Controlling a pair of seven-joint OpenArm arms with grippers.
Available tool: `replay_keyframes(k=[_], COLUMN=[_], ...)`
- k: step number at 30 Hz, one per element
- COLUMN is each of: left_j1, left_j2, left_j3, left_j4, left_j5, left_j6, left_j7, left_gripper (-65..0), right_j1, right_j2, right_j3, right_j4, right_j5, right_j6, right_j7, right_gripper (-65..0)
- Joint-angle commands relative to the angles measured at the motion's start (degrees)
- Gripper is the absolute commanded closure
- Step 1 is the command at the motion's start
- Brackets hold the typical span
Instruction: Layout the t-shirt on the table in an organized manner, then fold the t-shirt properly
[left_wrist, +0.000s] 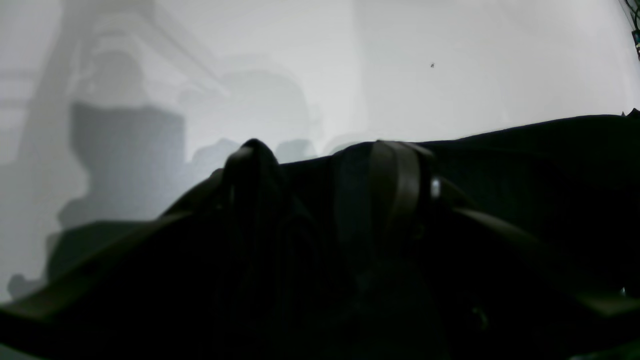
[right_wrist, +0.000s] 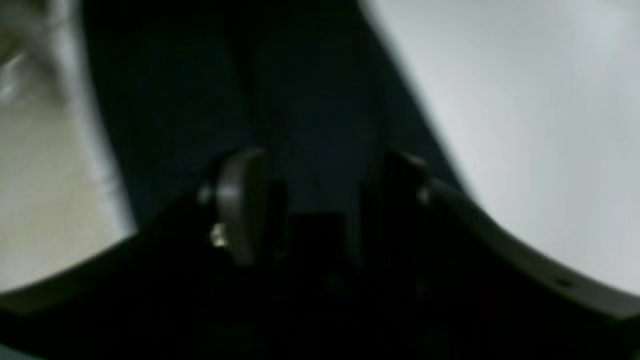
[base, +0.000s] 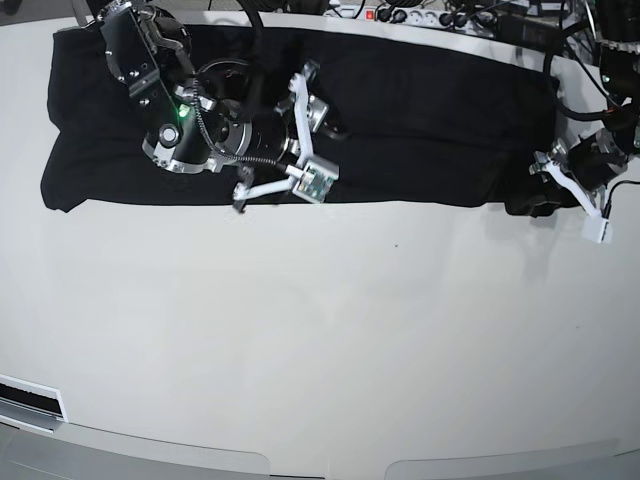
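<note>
Base view showed the white bench (base: 320, 340) taking up most of the scene, bare and glossy across its near half. My t-shirt (base: 420, 110) lay along the far side as a long black band running left to right, reaching close to the far edge. My right arm sat over the left part of the cloth, with my right tool (base: 275, 150) above the band's near edge; in the right wrist view its fingers (right_wrist: 240, 210) stood apart with dark fabric between and beyond them, though blur kept me from telling whether they touched it. My left tool (base: 545, 195) was at the shirt's right end, fingers (left_wrist: 400, 185) apart, black cloth lying between them.
</note>
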Motion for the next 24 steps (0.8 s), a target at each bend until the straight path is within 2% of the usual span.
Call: replay_keyframes(k=[1, 4, 13, 17, 19, 24], left_j1=[-0.7, -0.7, -0.7, -0.7, -0.7, -0.7], left_j2=[-1.0, -1.0, -1.0, -1.0, -1.0, -1.0], left_j3=[-0.4, -0.4, -0.4, -0.4, -0.4, -0.4], left_j4=[0.9, 0.9, 0.9, 0.9, 0.9, 0.9], left_j5=[-1.4, -1.4, -1.4, -1.4, -1.4, -1.4], left_j6=[-0.6, -0.7, -0.6, -0.6, -0.6, -0.6], left_j7=[-1.3, -1.3, -1.3, -1.3, -1.3, -1.3], left_gripper=[-32.6, -32.7, -32.7, -32.6, -32.6, -32.7], right_j1=[0.7, 0.9, 5.1, 5.4, 5.2, 5.1], right_j2=[-0.1, -0.1, -0.3, -0.3, -0.3, -0.3], right_j3=[0.1, 0.1, 0.0, 0.0, 0.0, 0.0], right_j4=[0.8, -0.7, -11.6, -12.1, -12.1, -12.1], right_j5=[-1.0, -3.7, -3.3, -3.1, -3.1, -3.1], right_j6=[-1.2, -4.4, -4.0, -4.0, -2.3, -1.7], right_j7=[2.2, 2.7, 2.7, 3.5, 3.6, 3.8], right_gripper=[-39.1, -39.0, -38.7, -26.7, -22.3, -22.7])
